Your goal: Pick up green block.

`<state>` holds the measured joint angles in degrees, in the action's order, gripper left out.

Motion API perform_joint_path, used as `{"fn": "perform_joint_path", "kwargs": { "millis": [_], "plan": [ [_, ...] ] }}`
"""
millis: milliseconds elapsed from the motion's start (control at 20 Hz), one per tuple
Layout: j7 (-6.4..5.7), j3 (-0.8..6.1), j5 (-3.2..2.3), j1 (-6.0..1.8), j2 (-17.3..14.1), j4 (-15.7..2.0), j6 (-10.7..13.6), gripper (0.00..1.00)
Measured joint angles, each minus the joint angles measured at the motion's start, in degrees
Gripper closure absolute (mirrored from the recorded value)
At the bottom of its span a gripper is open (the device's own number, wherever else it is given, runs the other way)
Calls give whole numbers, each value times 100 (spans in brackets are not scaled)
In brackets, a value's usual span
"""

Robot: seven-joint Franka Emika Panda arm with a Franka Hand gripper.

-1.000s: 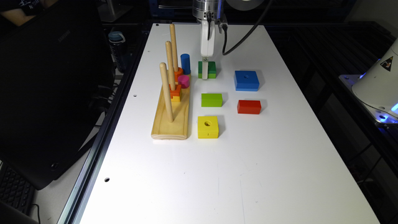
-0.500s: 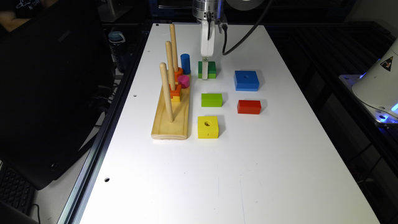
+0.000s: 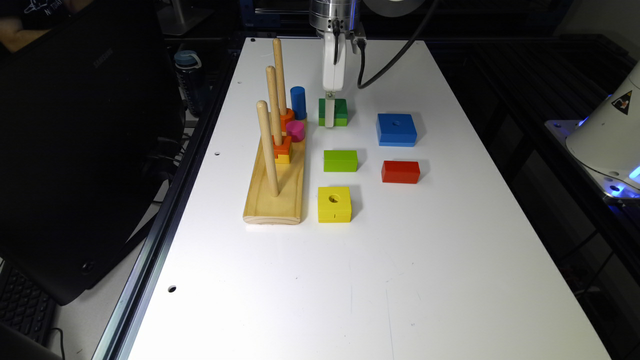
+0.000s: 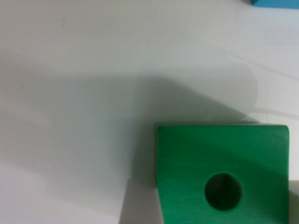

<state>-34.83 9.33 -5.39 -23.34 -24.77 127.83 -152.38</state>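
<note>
Green block seen from above, close up. Dark green top face w/ round centre hole, hole dark inside. Block sits on white tabletop. Broad soft shadow on tabletop touching block's edges. Blue object, small sliver at frame edge, well apart from green block.

So the arm comes straight down from above, silver wrist flange up high and the white gripper hanging vertical under it, with a black cable looping off the wrist toward the exterior view's right. The gripper tip is right down at the green block, sitting against its near face. Can't tell from these shots how the jaws stand.
</note>
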Motion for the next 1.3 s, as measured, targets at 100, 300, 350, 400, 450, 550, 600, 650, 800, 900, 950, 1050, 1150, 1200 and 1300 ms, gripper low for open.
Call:
{"fn": "perform_joint_path", "kwargs": {
  "millis": [100, 300, 350, 400, 450, 550, 600, 650, 800, 900, 950, 1050, 1150, 1200, 1300],
  "plan": [
    [0, 0, 0, 0, 0, 0, 0, 100],
    [0, 1, 0, -1, 3, 1, 0, 100],
    [0, 2, 0, -1, 15, 1, 2, 100],
    [0, 3, 1, -1, 28, 4, 5, 100],
    [0, 4, 1, -1, 38, 6, 5, 100],
    [0, 7, 2, -2, 72, 8, 19, 100],
    [0, 10, 4, -3, 105, 13, 42, 100],
    [0, 14, 8, -3, 149, 18, 73, 100],
    [0, 35, 27, -8, 329, 24, 231, 100],
    [0, 68, 52, -22, 558, 29, 450, 100],
    [0, 79, 66, -24, 665, 34, 562, 100],
    [0, 89, 80, -23, 778, 58, 662, 100],
    [0, 92, 81, -24, 780, 79, 659, 100],
    [0, 92, 81, -24, 778, 82, 659, 100],
    [0, 92, 81, -24, 779, 85, 657, 100]
  ]
}}
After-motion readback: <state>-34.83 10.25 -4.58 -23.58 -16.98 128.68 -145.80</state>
